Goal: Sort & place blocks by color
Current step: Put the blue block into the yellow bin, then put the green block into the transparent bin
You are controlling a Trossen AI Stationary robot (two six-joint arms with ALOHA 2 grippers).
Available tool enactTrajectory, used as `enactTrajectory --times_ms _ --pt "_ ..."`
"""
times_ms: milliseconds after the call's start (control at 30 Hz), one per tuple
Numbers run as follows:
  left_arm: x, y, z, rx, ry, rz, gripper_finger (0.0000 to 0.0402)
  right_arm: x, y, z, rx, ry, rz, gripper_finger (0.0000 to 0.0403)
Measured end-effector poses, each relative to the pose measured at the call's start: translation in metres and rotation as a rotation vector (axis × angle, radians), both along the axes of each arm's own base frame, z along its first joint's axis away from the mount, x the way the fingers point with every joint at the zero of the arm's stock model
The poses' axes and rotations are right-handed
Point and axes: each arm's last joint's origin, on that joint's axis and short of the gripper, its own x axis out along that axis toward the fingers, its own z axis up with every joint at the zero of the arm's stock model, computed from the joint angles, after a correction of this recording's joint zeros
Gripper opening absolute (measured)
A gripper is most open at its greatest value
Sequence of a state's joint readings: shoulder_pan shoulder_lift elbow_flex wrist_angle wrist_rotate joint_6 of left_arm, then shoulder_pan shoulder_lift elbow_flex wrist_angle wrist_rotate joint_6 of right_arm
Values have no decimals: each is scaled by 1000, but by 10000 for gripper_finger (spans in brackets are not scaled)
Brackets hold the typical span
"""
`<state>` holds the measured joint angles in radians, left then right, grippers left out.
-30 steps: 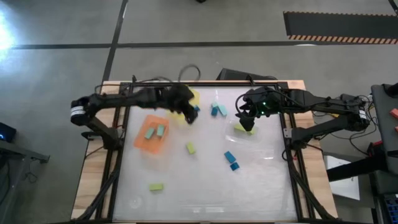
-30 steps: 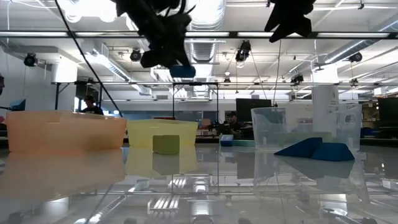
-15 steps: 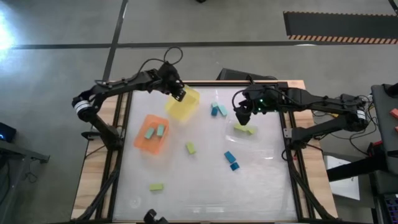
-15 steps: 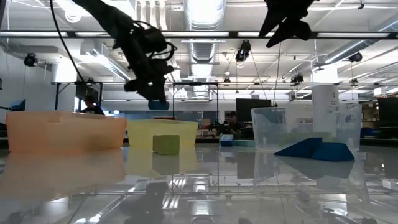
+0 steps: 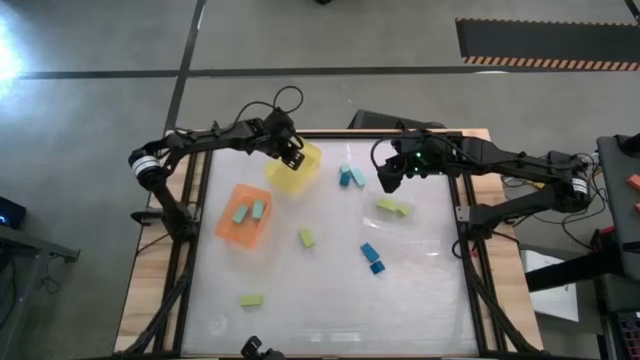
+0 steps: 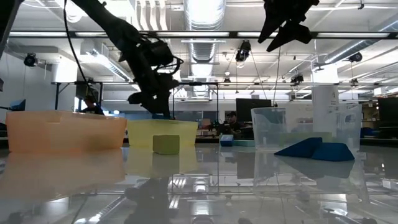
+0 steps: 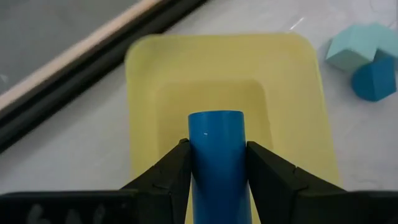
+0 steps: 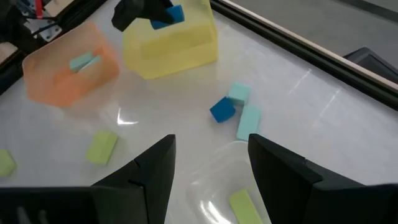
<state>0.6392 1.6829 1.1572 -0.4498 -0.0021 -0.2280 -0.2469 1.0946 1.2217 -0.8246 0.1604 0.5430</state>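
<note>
While the left gripper (image 7: 217, 163) is held over the yellow bin (image 5: 294, 170) at the far side of the bench (image 5: 330, 300), a dark blue block (image 7: 217, 158) is clamped between its jaws, which are closed against the block's two sides. The right gripper (image 8: 211, 165) is held above the clear dish (image 5: 395, 208), its jaws spread wide and nothing gripped between them. Two yellow-green blocks (image 5: 394, 207) are seen lying in that dish. Two light teal blocks (image 5: 247, 211) are seen in the orange bin (image 5: 243, 215), which sits beside the yellow bin. A teal-and-blue cluster (image 5: 350, 177) is left on the bench between the yellow bin and the dish, two blue blocks (image 5: 372, 257) lie nearer the middle, and yellow-green blocks (image 5: 307, 238) are scattered on the open surface.
</note>
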Motion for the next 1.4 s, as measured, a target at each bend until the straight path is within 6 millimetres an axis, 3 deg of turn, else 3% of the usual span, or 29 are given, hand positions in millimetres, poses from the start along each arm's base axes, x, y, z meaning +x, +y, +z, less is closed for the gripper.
enactTrajectory --times_ms 367,600,1033,1200,1400 --pt "7 5 -24 -36 50 1 120 5 -3 -5 6 21 -9 192" --pt "8 6 -25 -30 47 -5 123 4 -3 -4 4 20 -7 192" --pt "8 6 -23 -28 41 2 171 4 -3 -4 -1 23 -1 192" --pt "5 3 -9 -19 -1 -9 173 4 -3 -4 5 20 -5 192" --pt "-4 -8 31 5 -128 7 173 4 -3 -3 49 -4 -22 192"
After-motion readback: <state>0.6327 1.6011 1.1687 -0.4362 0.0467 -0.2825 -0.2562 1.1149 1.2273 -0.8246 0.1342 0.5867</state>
